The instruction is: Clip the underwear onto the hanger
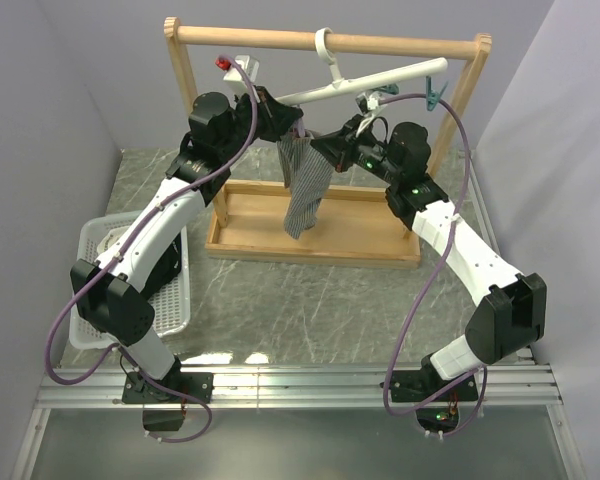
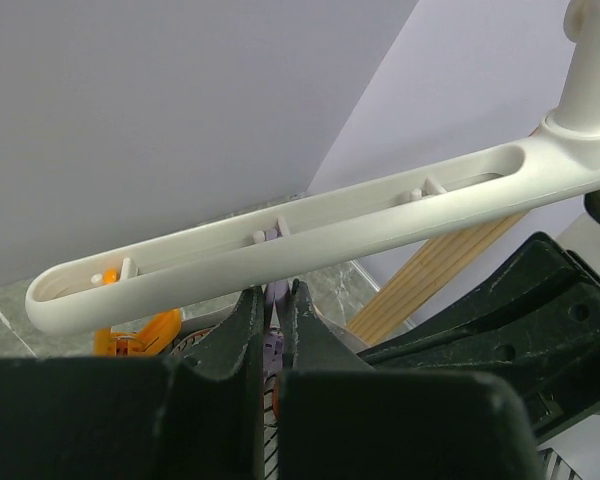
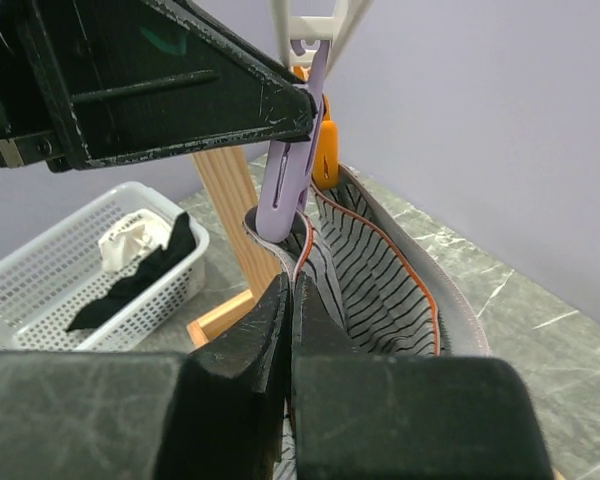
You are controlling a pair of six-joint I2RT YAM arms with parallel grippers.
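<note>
The white hanger [image 1: 370, 82] hangs by its hook from the wooden rail; its bar also crosses the left wrist view [image 2: 310, 230]. The grey striped underwear [image 1: 303, 185] dangles below its middle. My left gripper [image 1: 280, 122] is shut on a purple clip [image 2: 272, 300] under the bar, and an orange clip [image 2: 135, 335] hangs beside it. My right gripper [image 3: 292, 285] is shut on the underwear's waistband [image 3: 380, 270], holding its edge at the lower tip of the purple clip [image 3: 285, 190]. I cannot tell whether the clip grips the cloth.
The big wooden frame [image 1: 190, 120] stands on a wooden tray base [image 1: 370, 240] behind the arms. A white basket [image 1: 175, 300] at the left holds a black garment [image 3: 140, 275] and a whitish cloth [image 3: 125, 240]. A teal clip [image 1: 435, 95] hangs at the hanger's right end.
</note>
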